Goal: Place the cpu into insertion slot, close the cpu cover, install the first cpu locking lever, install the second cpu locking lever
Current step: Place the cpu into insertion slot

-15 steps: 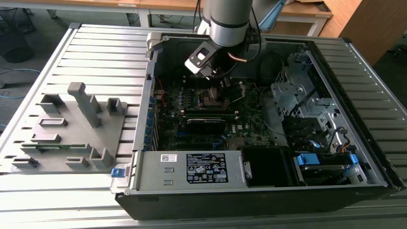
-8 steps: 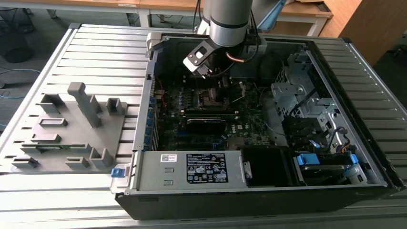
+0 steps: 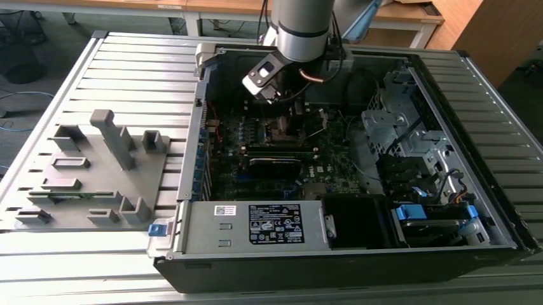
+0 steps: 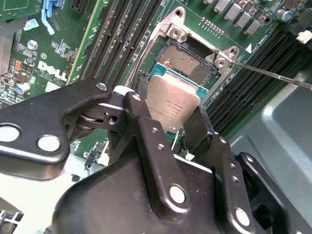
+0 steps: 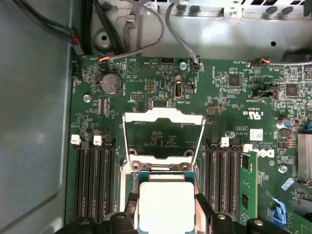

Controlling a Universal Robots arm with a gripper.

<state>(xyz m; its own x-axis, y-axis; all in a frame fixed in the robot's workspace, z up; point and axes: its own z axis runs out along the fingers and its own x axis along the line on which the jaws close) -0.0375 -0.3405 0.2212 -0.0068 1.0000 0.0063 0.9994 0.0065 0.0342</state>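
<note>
The end effector (image 4: 168,109) grips the cpu (image 5: 165,204), seemingly just above the insertion slot (image 4: 191,59).

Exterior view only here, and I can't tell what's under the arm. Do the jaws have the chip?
Observer: Yes. In the second wrist view the jaws are clamped on two opposite edges of the chip.
Operator: Is it seated?
Observer: No. Most of the socket lies uncovered beyond the chip, with its contact field showing.
Operator: And the cover?
Observer: In the first wrist view the cover is swung open, clear of the socket.
</note>
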